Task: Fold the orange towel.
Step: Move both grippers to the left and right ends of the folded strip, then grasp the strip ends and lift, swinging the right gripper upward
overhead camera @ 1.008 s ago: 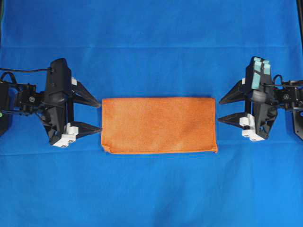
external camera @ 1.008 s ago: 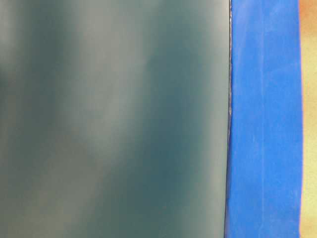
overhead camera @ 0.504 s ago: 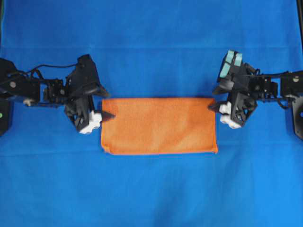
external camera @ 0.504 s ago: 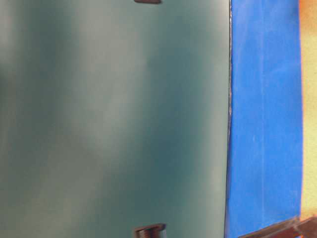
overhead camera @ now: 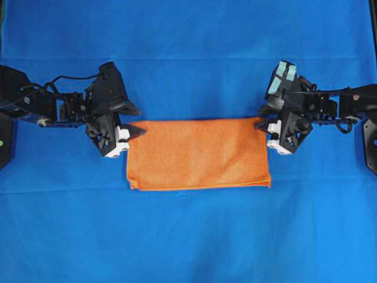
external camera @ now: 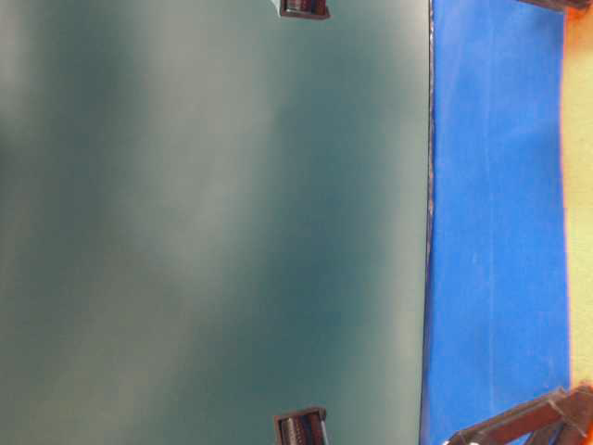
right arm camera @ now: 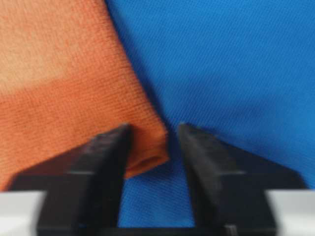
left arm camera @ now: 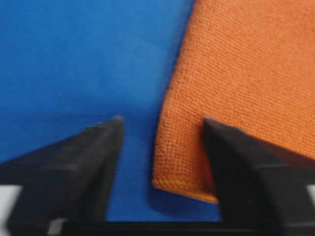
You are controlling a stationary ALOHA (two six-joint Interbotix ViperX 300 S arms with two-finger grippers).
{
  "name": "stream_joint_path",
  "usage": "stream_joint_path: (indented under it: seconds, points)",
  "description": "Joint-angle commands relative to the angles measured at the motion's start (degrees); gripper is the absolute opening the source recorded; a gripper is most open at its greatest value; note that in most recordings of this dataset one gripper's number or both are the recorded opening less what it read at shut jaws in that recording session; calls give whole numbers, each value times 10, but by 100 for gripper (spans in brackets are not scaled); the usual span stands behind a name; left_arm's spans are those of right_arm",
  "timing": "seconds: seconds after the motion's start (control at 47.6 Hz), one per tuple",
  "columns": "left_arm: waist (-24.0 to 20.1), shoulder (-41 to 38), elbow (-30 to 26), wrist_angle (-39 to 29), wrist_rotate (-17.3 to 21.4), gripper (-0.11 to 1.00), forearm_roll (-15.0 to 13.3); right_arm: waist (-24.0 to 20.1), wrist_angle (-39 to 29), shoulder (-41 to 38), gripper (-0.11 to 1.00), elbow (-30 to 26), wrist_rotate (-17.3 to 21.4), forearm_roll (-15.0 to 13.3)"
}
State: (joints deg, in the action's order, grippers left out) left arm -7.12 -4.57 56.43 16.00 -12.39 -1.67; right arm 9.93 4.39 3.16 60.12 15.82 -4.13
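Bright orange nubby microfibre towel (overhead camera: 198, 154) lay folded into rectangle at frame centre on blue table cloth (overhead camera: 188, 236); left black gripper (overhead camera: 133, 131) at towel's upper left corner, jaws part spread, corner between them, not clamped; right black gripper (overhead camera: 261, 125) at upper right corner, jaws narrower, straddling corner, pinch uncertain; grey-green blurred panel (external camera: 213, 222) covered most of table-level view

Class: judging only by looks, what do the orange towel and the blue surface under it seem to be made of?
The orange towel looks like soft microfibre cloth, matte, with a fine nubby weave and a stitched hem at its corner. The blue surface seems to be a thin woven fabric cover, matte, with fine diagonal ribbing; what lies beneath it cannot be told.
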Motion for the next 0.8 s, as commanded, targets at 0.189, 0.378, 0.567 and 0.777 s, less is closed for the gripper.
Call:
stream_joint_path:
  seconds: [0.189, 0.378, 0.567, 0.777]
  points:
    - [17, 2, -4, -27, -5, 2, 2, -25, 2, 2, 3, -5, -1, -13]
    - [17, 3, -7, -41, -6, 1, 2, -25, 1, 4, 3, -7, -2, -15]
    - [17, 18, -13, -59, -2, 1, 2, -25, -8, 25, 3, -11, -2, -15]
    - [14, 92, -50, -168, 2, 1, 2, -21, -85, 105, 3, -30, -1, -15]
